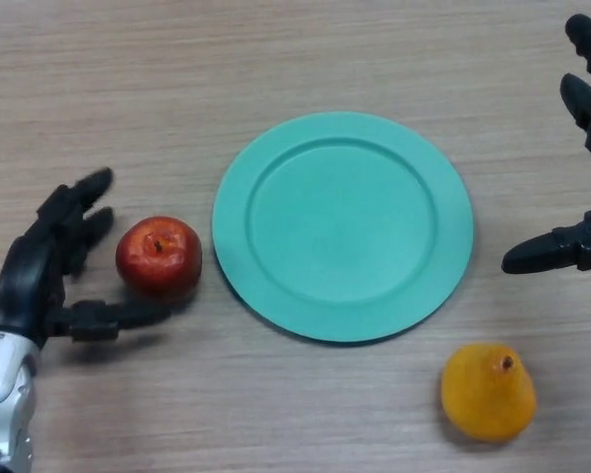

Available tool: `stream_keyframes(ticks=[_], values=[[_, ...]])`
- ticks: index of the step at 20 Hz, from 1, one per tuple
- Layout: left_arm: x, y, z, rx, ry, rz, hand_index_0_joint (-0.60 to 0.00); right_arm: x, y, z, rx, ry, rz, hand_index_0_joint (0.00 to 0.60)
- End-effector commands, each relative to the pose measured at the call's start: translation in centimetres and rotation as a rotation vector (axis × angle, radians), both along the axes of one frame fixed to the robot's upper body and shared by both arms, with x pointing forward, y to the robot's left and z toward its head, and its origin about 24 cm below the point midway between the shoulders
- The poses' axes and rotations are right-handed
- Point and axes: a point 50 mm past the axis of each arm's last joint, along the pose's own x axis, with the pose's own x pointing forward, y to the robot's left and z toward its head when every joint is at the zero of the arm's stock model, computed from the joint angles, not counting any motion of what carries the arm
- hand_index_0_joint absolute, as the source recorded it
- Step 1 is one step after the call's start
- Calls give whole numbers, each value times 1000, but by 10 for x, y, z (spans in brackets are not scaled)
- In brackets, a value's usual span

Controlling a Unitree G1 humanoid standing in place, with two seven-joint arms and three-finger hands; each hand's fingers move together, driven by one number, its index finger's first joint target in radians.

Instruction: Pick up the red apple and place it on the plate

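Note:
A red apple (159, 255) stands on the wooden table just left of a round teal plate (342, 225), stem up. My left hand (41, 264) lies on the table beside the apple on its left. Its fingers are spread open, and the thumb (118, 316) reaches under the apple's near side, close to it or touching. The plate holds nothing. My right hand (588, 99) is at the right edge of the view, open, with its thumb (557, 250) pointing toward the plate's right rim.
An orange-yellow pear-shaped fruit (487, 391) lies on the table in front of the plate, to its right, near my right thumb.

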Motion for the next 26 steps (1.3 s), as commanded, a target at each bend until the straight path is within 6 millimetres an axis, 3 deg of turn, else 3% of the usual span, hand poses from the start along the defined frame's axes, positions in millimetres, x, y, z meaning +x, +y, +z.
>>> stream_keyframes(ticks=[1, 5, 7, 9, 11, 12, 16, 18, 24, 26], values=[[15, -5, 46, 62, -244, -85, -600, -12, -14, 44, -5, -241, -42, 0], [16, -21, 43, 162, -242, -156, -600, -16, -15, 42, -7, -236, -46, 0], [16, -15, 56, 71, -274, -132, -600, -19, -16, 42, -11, -238, -48, 0], [16, -14, 74, 121, -343, -103, -600, -22, -16, 44, -18, -241, -49, 0], [18, -23, 91, 222, -474, -77, -600, -23, -15, 46, -26, -250, -48, 0], [24, -37, 98, 256, -534, -74, -600, -25, -13, 47, -25, -252, -39, 0], [45, -82, 102, 281, -579, -138, -600, -28, -12, 53, -26, -271, -39, 0], [51, -98, 103, 209, -564, -156, -600, -28, -12, 54, -28, -266, -38, 0], [60, -123, 95, 78, -407, -294, -600, -27, -18, 54, -62, -261, -56, 0], [64, -120, 89, 121, -375, -198, -600, -28, -20, 55, -63, -264, -66, 0]])
